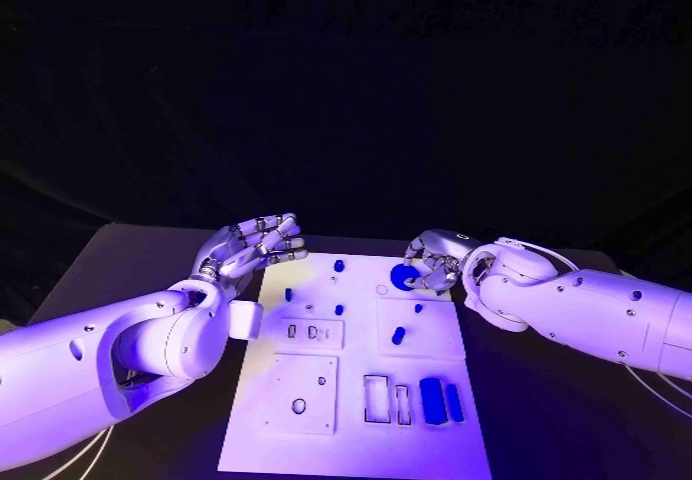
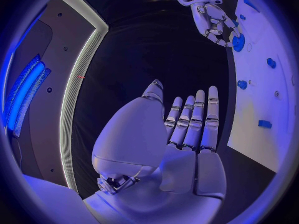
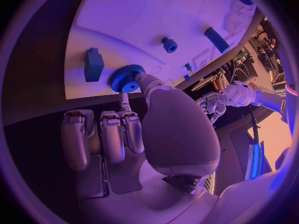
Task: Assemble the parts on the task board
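Blue gear at board far right edge, pinched by right hand between thumb and finger. Left hand hovers by board's far left corner, fingers straight, released, grasping nothing.

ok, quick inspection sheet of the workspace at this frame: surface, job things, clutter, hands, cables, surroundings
Surface: black table, task board lying in the middle.
Job's things: blue gear at the board's far right edge; small blue pieces on the board, among them a long blue block near the front.
Clutter: nothing seen.
Hands: right hand holds the gear, fingers pinching it; left hand raised beside the board's far left corner, fingers spread, holding nothing.
Cables: pale cables under the right arm.
Surroundings: dark backdrop behind the table.
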